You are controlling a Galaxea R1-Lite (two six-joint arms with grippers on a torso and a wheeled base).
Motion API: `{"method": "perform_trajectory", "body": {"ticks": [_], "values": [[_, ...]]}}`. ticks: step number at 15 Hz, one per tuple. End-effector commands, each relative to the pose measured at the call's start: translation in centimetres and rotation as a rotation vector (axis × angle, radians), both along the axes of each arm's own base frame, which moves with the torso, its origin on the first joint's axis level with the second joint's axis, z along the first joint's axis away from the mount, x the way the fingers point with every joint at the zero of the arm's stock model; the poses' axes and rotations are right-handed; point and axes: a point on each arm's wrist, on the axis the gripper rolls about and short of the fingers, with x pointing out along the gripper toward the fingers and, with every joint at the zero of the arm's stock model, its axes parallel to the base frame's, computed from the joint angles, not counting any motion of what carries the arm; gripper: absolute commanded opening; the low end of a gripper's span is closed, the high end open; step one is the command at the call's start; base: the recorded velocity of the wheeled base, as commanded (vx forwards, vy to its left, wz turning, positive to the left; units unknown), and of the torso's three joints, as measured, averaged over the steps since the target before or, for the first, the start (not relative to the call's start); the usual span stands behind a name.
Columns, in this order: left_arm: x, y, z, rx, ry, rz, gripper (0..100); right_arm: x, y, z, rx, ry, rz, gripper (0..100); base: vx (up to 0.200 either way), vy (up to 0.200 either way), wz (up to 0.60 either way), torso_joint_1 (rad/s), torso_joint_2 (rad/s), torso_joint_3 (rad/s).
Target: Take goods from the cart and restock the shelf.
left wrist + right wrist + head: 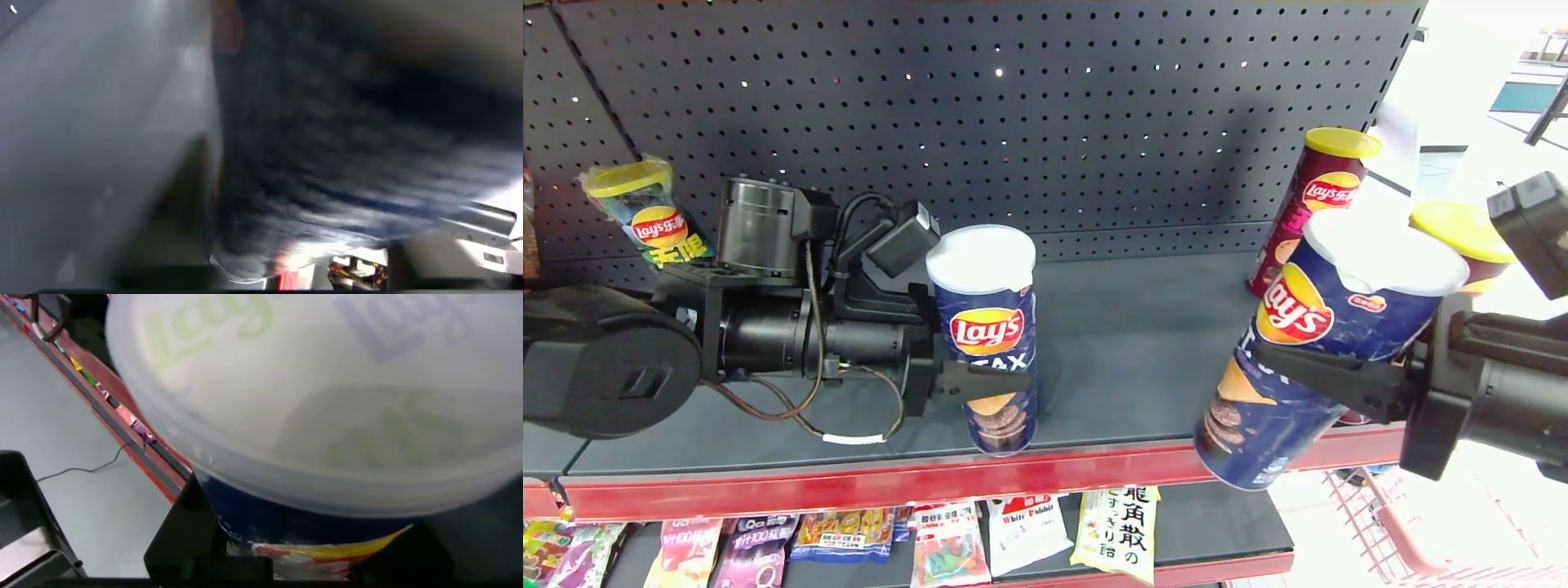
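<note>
A shop — pegboard shelf (pixel 1127 359), snack packets (pixel 947 543), cart (pixel 1388 531).

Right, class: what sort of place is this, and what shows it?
Probably a shop aisle: a pegboard-backed shelf with a red edge, crisp cans standing on it, snack packets on the shelf below.

Dark pegboard back panel (pixel 1094 122) is noted behind the shelf (pixel 1143 343) — bright pinpoints are seen at several of its holes. The shelf is dark grey, matte, and is edged in front by a red strip (pixel 849 482). Below, a lower shelf level (pixel 1225 523) is lined with flat snack packets (pixel 947 543). Right of the unit a bright area (pixel 1445 82) is washed out by strong light; a teal panel (pixel 1527 96) is made out there. A pale grey floor (pixel 49 416) is seen in the right wrist view — a thin cable (pixel 78 469) is laid across it.
</note>
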Motion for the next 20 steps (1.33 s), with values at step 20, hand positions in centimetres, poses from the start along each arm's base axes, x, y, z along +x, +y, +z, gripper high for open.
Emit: {"method": "perform_trajectory", "body": {"ticks": [20], "values": [[-6.9, 9.2, -0.4, 0.042, -0.017, 0.356, 100, 16.9, 12.9, 0.2, 0.014, -0.013, 0.069, 0, 0.0, 0.0, 0.0, 0.0, 0.0, 0.0]]}}
